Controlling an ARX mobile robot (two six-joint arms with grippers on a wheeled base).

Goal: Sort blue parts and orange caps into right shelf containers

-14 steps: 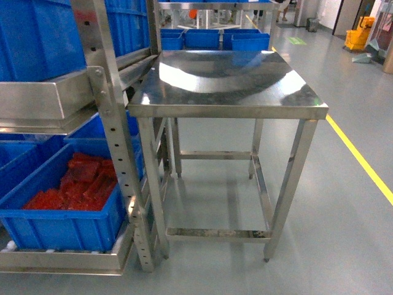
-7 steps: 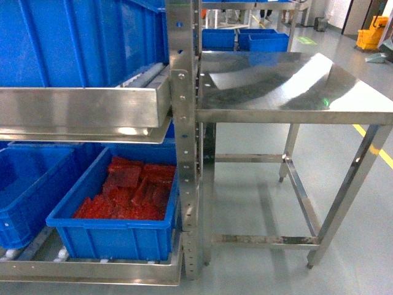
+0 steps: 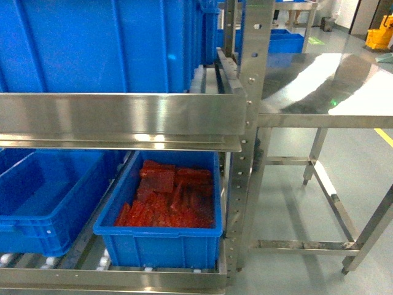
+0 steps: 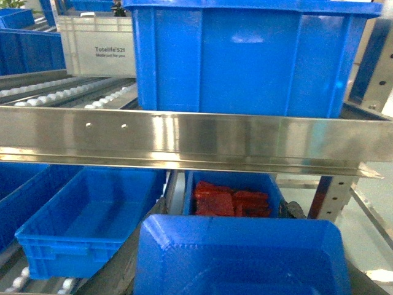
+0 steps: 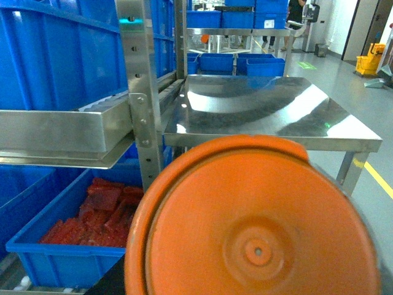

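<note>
A blue part (image 4: 245, 258) with a raised rim fills the bottom of the left wrist view, close under the camera; my left gripper's fingers show on both sides of it. An orange cap (image 5: 258, 227), round with a small centre hole, fills the lower right wrist view and hides the right gripper's fingers. Neither gripper shows in the head view. The right shelf containers are bright-blue crates. A large one (image 3: 104, 43) stands on the upper shelf. Below it, one crate (image 3: 163, 236) holds red pieces. An empty crate (image 3: 43, 196) sits to its left.
A steel shelf rail (image 3: 123, 117) runs across at mid height, with a perforated upright post (image 3: 249, 153) at its right end. A steel table (image 3: 331, 92) stands right of the post. A white crate (image 4: 98, 46) sits further back on the rollers.
The head view has swung left towards the shelf. The crates and rail now fill most of it, and the steel table has slid to the right edge.
</note>
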